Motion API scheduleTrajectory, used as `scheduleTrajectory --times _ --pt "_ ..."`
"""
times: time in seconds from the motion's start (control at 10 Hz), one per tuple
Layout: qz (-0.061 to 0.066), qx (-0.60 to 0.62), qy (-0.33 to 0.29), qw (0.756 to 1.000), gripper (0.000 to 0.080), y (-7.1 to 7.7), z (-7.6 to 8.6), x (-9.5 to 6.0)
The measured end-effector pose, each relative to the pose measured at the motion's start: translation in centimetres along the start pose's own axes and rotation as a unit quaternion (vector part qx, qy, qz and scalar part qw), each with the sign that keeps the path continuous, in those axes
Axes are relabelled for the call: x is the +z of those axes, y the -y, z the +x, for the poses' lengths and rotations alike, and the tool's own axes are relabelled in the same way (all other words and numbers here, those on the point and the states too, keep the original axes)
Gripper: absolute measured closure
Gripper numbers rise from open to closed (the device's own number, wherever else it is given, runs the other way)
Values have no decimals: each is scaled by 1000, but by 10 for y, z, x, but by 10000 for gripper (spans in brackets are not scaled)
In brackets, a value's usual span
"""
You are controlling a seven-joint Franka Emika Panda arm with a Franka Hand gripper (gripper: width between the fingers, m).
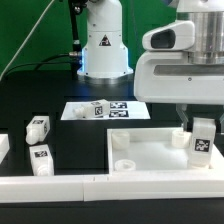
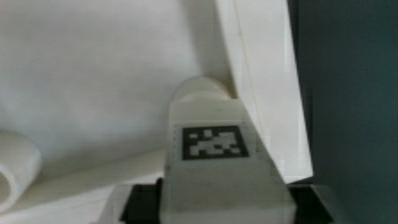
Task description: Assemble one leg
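Observation:
My gripper is shut on a white tagged leg and holds it upright over the right near corner of the large white rimmed tabletop. In the wrist view the leg fills the space between my dark fingers, its tip close to the tabletop's raised rim. A corner socket stands at the tabletop's left far corner. Three more legs lie loose: one and another at the exterior view's left, one on the marker board.
The marker board lies behind the tabletop. A white wall runs along the table's front edge. The robot base stands at the back. A round socket edge shows in the wrist view.

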State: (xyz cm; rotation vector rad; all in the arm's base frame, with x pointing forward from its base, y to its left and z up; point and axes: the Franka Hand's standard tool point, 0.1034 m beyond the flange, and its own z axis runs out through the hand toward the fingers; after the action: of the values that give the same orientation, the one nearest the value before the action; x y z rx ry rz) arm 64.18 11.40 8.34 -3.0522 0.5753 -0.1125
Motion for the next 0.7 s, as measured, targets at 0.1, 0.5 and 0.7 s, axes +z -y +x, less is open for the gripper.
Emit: scheduleTrajectory --times 0.1,0.5,0.7 --pt "-1 67 -2 998 514 -1 0 1" --pt "3 380 1 925 514 -3 1 2" --pt "8 496 7 869 514 -4 1 2"
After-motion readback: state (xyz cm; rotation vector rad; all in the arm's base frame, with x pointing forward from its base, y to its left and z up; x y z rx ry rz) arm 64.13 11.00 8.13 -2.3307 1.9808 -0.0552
